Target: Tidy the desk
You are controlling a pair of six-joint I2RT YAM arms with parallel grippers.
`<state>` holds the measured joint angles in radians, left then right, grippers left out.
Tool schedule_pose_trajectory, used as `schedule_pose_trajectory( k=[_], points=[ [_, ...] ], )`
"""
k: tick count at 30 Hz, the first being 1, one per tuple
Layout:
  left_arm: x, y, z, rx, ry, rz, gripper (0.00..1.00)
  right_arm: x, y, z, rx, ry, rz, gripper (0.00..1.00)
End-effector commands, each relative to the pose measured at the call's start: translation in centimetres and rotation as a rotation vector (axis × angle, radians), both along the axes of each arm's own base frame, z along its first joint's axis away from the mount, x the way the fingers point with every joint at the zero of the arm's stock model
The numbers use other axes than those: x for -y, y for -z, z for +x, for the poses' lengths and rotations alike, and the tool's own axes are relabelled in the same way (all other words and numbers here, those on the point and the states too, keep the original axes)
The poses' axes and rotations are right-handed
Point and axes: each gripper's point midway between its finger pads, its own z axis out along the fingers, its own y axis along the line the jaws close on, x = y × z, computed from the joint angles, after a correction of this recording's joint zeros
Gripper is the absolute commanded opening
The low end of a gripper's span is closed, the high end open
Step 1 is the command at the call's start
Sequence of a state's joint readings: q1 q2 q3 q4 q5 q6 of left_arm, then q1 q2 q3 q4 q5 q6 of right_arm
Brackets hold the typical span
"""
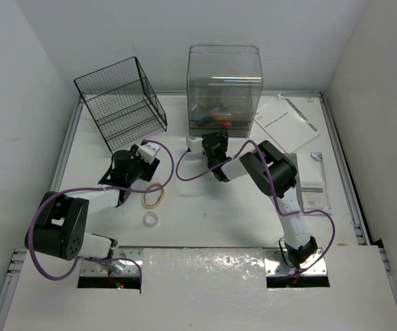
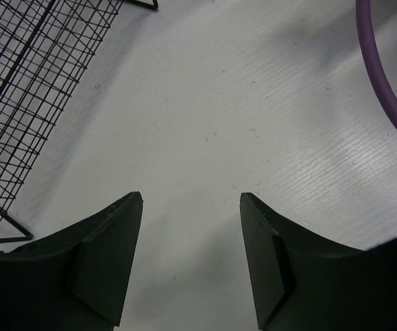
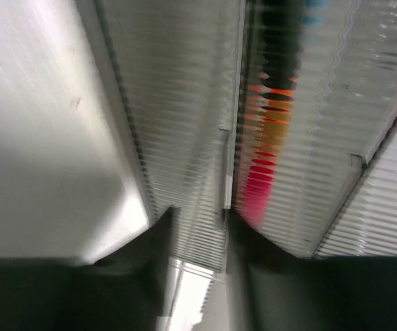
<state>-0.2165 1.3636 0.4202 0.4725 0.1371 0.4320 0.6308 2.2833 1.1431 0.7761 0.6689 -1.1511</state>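
The desk (image 1: 212, 207) is a wide white tabletop with a thin raised rim. My left gripper (image 1: 150, 153) hovers over bare desk surface just in front of the black wire basket (image 1: 123, 100). In the left wrist view it (image 2: 191, 200) is open, with only white desk (image 2: 205, 103) between its fingers. My right gripper (image 1: 212, 141) is at the front foot of the clear plastic container (image 1: 224, 86). The blurred right wrist view shows it (image 3: 198, 214) with jaws apart against the container's ribbed wall (image 3: 185, 103); red and orange items (image 3: 271, 138) show through the plastic.
Two tape rolls (image 1: 153, 195) (image 1: 151, 219) lie on the desk in front of the left gripper. White papers (image 1: 286, 123) lie at the back right, a small booklet (image 1: 314, 189) near the right rim. A purple cable (image 2: 384, 76) loops beside the left gripper. The basket's mesh (image 2: 26, 83) is close behind it.
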Motion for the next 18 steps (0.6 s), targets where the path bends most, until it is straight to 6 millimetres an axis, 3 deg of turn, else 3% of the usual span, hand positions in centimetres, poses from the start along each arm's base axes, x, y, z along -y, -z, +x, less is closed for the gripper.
schedule_pose_trajectory(
  k=[1,4,11,15,18],
  points=[
    [0.2,-1.7,1.4,0.046,0.0,-0.041,0.57,0.2,-3.4,1.1,0.11,0.032,0.017,0.26],
    [0.2,-1.7,1.5,0.043,0.001,-0.043,0.57,0.1,-2.9,0.8,0.083,0.018,0.021,0.0],
    [0.1,-1.6,1.5,0.04,-0.001,-0.043,0.57,-0.4,-2.1,-1.4,0.043,-0.026,0.02,0.0],
    [0.2,-1.6,1.5,0.036,0.005,-0.045,0.57,-1.0,-0.6,-4.7,-0.014,-0.089,0.02,0.0],
    [0.2,-1.7,1.6,0.038,0.002,-0.043,0.56,-2.5,-0.2,-7.5,-0.033,-0.145,0.009,0.0]
  ],
)
